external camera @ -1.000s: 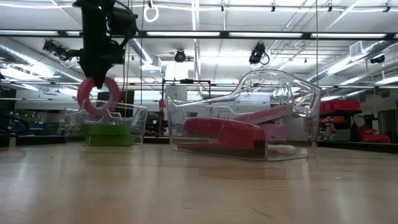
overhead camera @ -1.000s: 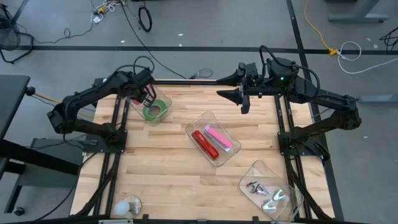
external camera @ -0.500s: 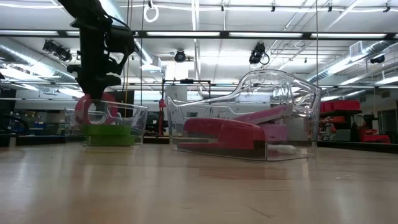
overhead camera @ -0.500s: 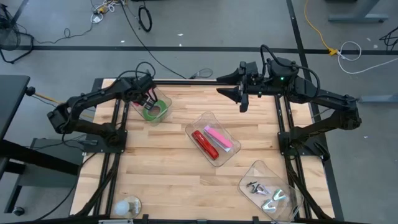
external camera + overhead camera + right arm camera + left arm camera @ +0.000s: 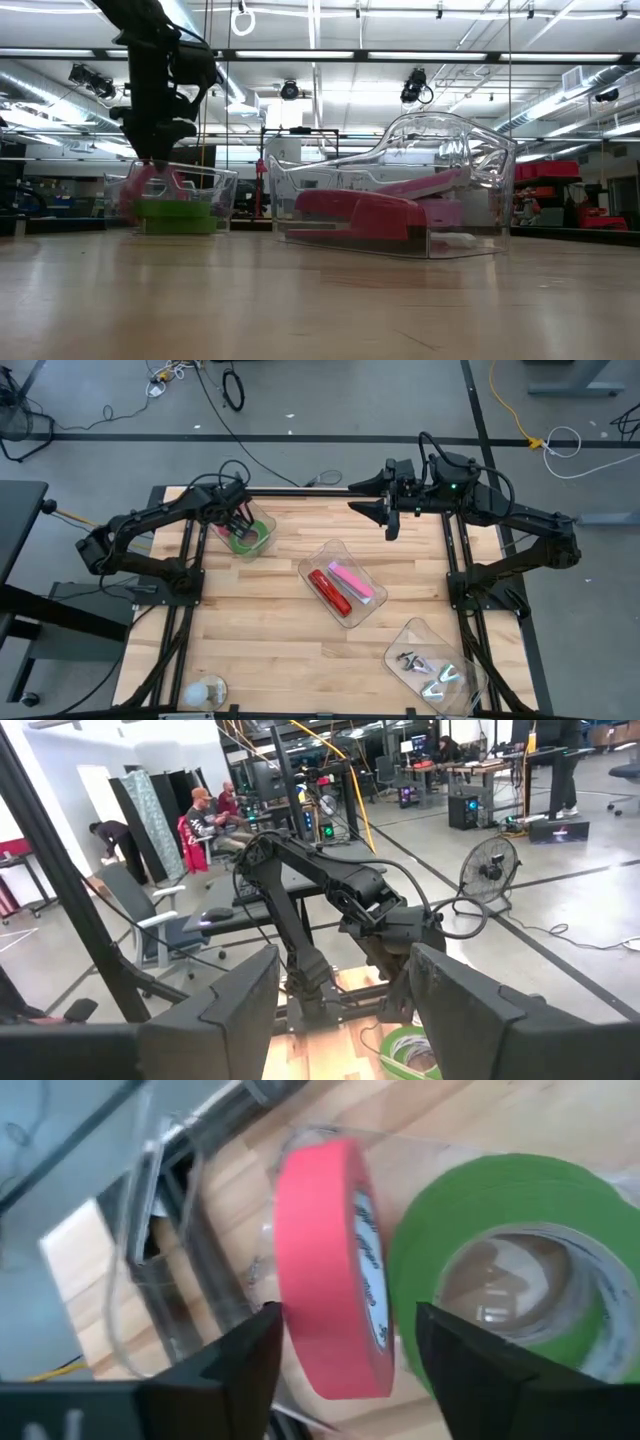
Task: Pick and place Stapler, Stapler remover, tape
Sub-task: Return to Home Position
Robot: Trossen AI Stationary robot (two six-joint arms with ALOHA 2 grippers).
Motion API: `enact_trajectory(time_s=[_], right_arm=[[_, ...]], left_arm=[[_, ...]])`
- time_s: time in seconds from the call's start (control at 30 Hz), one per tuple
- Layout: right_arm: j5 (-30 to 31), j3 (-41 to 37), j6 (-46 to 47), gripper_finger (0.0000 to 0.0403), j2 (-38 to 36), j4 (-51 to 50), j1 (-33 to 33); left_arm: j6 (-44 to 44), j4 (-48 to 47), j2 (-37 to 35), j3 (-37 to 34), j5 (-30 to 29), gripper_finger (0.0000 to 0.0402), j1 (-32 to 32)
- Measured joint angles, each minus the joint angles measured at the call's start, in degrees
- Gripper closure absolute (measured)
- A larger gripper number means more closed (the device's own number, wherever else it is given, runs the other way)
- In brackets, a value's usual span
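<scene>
- At the near left corner of the wooden slat tabletop (image 5: 260, 640) sits a pale round object (image 5: 205, 690); what it is cannot be made out.
- By the near right corner stands the near bin (image 5: 398, 642), clear plastic with rounded walls. It holds small pale staple removers (image 5: 425, 665), clawed shapes too small to count.
- At the middle of the tabletop, the middle bin (image 5: 325, 550) is of the same clear plastic. In it a glossy red stapler (image 5: 328, 592) and a pink stapler (image 5: 350, 578) lie side by side. In the low view the bin's tall curved wall smears their outlines.
- Near the far left corner, the far bin (image 5: 215, 185) holds a green tape (image 5: 500, 1190) lying flat, its hollow core showing.
- The pink tape (image 5: 325, 1260), a smooth roll, stands on edge in this bin, just beside the green one; whether they touch cannot be told. Half a second ago it hung higher, at the bin's rim. Now it sits lower inside and shows only as a blur in the low view.
- The left gripper (image 5: 348, 1310) hangs over the far bin. Its dark fingers are spread wider than the pink roll, one on each side, with a gap showing, so it grips nothing.
- The right gripper (image 5: 343, 960) is raised over the far edge, towards the right, where it was before. Its fingers stand apart and hold nothing.
- Beyond the table, people (image 5: 210, 815) sit among desks, small and partly hidden.
</scene>
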Motion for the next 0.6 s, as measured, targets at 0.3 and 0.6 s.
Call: enact_trajectory(time_s=[0.3, 0.6], right_arm=[[0.0, 0.0, -1.9, 0.0179, 0.0, 0.0, 0.0], [4.0, 0.0, -3.3, 0.0179, 0.0, -0.5, -0.3]], left_arm=[[-0.8, -0.9, 0.0, 1.2, 6.9, 0.0138, -0.1], [-1.6, -3.8, 0.0, 12.1, 9.6, 0.0164, -0.6]])
